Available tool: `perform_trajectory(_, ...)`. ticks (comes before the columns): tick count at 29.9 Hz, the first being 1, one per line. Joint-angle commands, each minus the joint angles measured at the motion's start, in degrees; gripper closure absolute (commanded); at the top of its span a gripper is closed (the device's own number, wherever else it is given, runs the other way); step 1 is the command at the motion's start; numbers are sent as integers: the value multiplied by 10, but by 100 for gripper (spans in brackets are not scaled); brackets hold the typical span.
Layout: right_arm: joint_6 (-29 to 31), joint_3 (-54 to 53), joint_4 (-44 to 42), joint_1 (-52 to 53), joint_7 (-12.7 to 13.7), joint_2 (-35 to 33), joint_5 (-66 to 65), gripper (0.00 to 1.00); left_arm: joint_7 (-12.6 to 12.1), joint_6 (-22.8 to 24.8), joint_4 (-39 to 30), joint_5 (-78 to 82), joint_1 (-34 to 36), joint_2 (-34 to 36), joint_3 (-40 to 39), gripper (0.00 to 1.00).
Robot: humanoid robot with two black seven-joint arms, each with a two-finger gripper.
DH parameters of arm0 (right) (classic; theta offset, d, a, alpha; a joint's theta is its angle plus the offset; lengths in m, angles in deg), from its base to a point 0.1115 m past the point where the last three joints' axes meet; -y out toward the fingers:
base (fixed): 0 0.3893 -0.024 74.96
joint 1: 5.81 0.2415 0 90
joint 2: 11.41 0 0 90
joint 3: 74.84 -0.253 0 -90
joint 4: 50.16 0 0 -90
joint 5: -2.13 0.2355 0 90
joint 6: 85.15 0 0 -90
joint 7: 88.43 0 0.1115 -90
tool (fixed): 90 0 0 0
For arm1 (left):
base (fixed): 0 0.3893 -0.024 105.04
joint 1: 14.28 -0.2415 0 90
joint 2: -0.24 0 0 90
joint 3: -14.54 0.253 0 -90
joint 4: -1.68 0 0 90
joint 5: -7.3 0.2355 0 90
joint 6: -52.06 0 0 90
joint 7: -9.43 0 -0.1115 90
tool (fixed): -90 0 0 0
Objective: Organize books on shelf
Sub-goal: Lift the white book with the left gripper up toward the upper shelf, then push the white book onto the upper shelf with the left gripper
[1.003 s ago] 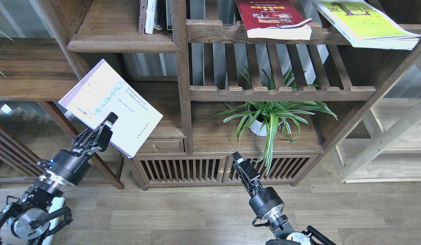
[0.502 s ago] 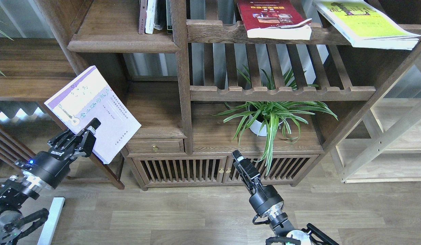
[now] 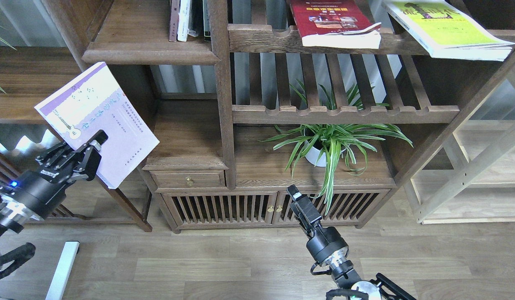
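My left gripper (image 3: 95, 143) is shut on the lower edge of the pale lavender-white book (image 3: 95, 116) and holds it tilted in the air, left of the cabinet. The dark red book (image 3: 328, 21) and the yellow-green book (image 3: 445, 27) lie on the top slatted rack (image 3: 266, 39), overhanging its front rail. The solid dark-brown shelf (image 3: 149, 52) with the rounded lip is at the upper left, above and right of the held book. My right gripper (image 3: 296, 198) points up in front of the cabinet doors, empty; its fingers cannot be told apart.
Narrow upright volumes (image 3: 186, 18) stand at the shelf's right end. A lower board (image 3: 186, 141) sits over a small drawer. A potted spider plant (image 3: 328, 146) stands under the lower slatted rack (image 3: 345, 113). A pale light-wood unit (image 3: 470, 175) is at the right.
My left gripper has carried the lavender-white book left and slightly up. The right arm has barely moved.
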Motion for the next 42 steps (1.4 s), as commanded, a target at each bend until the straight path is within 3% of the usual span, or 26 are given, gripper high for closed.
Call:
perform_trajectory(1, 0, -4, -3, 5, 1, 0, 1, 1, -8, 0, -2, -3, 2, 9, -12, 97)
perform_trajectory(5, 0, -15, -8, 10, 1, 0, 1, 1, -19, 0, -9, -5, 9, 22, -23, 97)
perform_trajectory(14, 0, -21, -10, 11, 1, 0, 2, 1, -89, 0, -21, -59, 43, 36, -35, 97)
perform_trajectory(25, 0, -25, -11, 10, 0, 0, 2, 1, -97, 0, -21, -93, 90, 39, -36, 97)
perform_trajectory(31, 0, -25, -11, 10, 0, 0, 2, 1, -136, 0, -13, -102, 133, 40, -36, 97)
perform_trajectory(42, 0, -25, -11, 10, 0, 0, 2, 1, -174, 0, -8, -115, 198, 52, -33, 96)
